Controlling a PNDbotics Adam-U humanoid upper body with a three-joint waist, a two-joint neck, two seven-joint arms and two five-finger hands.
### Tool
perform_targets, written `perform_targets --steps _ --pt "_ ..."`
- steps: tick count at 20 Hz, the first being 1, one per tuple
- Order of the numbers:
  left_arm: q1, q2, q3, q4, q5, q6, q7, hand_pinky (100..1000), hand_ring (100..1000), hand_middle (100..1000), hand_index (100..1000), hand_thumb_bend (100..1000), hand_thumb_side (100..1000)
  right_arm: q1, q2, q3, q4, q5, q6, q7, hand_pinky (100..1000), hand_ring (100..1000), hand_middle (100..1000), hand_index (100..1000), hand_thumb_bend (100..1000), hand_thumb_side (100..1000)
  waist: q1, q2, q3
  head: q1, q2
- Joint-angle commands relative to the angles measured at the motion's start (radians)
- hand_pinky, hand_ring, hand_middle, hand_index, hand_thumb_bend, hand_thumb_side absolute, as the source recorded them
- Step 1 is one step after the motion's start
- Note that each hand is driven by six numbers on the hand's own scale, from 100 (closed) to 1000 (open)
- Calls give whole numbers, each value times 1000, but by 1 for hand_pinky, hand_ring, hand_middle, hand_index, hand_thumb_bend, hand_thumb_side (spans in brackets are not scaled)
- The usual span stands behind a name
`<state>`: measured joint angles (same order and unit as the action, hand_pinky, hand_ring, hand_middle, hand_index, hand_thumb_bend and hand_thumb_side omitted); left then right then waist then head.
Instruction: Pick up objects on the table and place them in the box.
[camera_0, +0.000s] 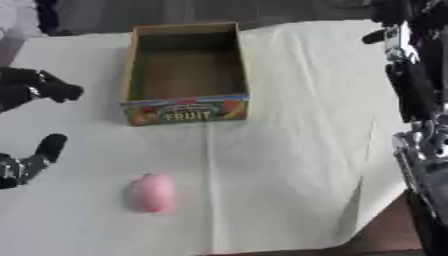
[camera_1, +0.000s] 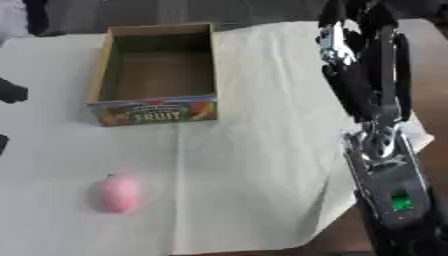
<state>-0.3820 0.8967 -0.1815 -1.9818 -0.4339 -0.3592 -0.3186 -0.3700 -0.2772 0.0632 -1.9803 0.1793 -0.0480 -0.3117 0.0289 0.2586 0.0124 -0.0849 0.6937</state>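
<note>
A pink, egg-shaped object (camera_0: 153, 193) lies on the white tablecloth near the front left. Behind it stands an open cardboard box (camera_0: 129, 65) with "FRUIT" printed on its front; its inside looks empty. My left hand (camera_0: 35, 87) comes in at the left edge, to the left of the box and above the pink object. Its fingers and thumb (camera_0: 48, 147) are spread apart and hold nothing. My right arm (camera_1: 376, 100) runs up the right side over the table. Its hand seems to be at the top right (camera_1: 343, 35), and the fingers are unclear.
The white cloth (camera_0: 289, 150) covers the table, with a fold line down the middle. Its right edge lies on the brown table top (camera_0: 385, 230) near my right arm. Dark shapes stand at the far edge behind the box.
</note>
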Motion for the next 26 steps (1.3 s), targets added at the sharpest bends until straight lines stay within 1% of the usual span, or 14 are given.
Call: perform_targets --steps 1,2,4,7,11,12,15,17,18,19,20,21,25,26 --pt "-36 65 -33 -18 15 -3 -72 739 710 724 916 100 668 -12 -20 2 -20 -7 -1 7 539 783 535 776 150 629 1 -19 -2 8 9" --pt "-48 66 -44 -18 17 -4 -96 743 716 728 919 100 676 -11 -20 3 -20 -8 -1 8 538 783 535 776 150 629 1 -19 -2 10 9" --pt "-69 61 -61 -18 22 -3 -145 751 724 730 921 148 716 -12 -20 4 -20 -9 -1 9 538 783 535 777 151 629 0 -19 -4 11 8" --pt "-100 52 -75 -18 21 -7 -214 760 735 726 901 314 797 -11 -20 4 -20 -9 -2 10 538 783 535 777 151 629 0 -19 -6 10 9" --pt "-131 48 -106 -18 12 -6 -287 763 744 717 888 432 877 -10 -21 5 -20 -11 -2 11 538 783 534 777 150 629 1 -18 -9 14 9" --pt "-134 45 -120 -18 10 -3 -307 761 748 720 893 470 861 -10 -22 6 -20 -11 -3 11 538 783 534 777 150 628 2 -18 -10 15 9" --pt "-146 29 -157 -18 11 12 -370 757 751 722 922 496 885 -8 -22 7 -20 -12 -3 12 538 783 533 776 149 628 4 -18 -10 17 8" --pt "-155 19 -176 -18 12 27 -404 759 759 731 954 484 859 -8 -21 7 -20 -12 -3 13 538 783 533 776 148 628 5 -18 -11 17 8" --pt "-159 14 -185 -18 15 38 -419 764 766 738 978 463 826 -8 -21 8 -20 -13 -4 14 538 783 533 776 147 627 5 -19 -11 17 8" --pt "-162 9 -192 -18 19 48 -433 764 766 738 978 463 826 -7 -21 8 -20 -13 -4 14 538 783 533 776 147 627 6 -19 -11 17 8" --pt "-164 4 -200 -18 28 63 -446 770 768 735 986 416 749 -6 -21 8 -20 -13 -4 14 538 784 533 776 146 627 6 -19 -11 17 8" --pt "-166 -1 -206 -18 39 84 -454 772 766 729 980 412 693 -6 -21 9 -20 -13 -4 15 538 784 532 776 145 626 7 -19 -11 18 8" --pt "-175 -15 -239 -18 70 198 -465 767 758 714 962 385 596 -5 -21 10 -20 -14 -5 18 538 784 532 775 143 626 9 -20 -10 19 8" --pt "-179 -19 -249 -18 73 228 -462 760 750 698 954 363 547 -4 -21 11 -20 -15 -4 18 537 784 532 775 142 625 9 -20 -9 19 9"
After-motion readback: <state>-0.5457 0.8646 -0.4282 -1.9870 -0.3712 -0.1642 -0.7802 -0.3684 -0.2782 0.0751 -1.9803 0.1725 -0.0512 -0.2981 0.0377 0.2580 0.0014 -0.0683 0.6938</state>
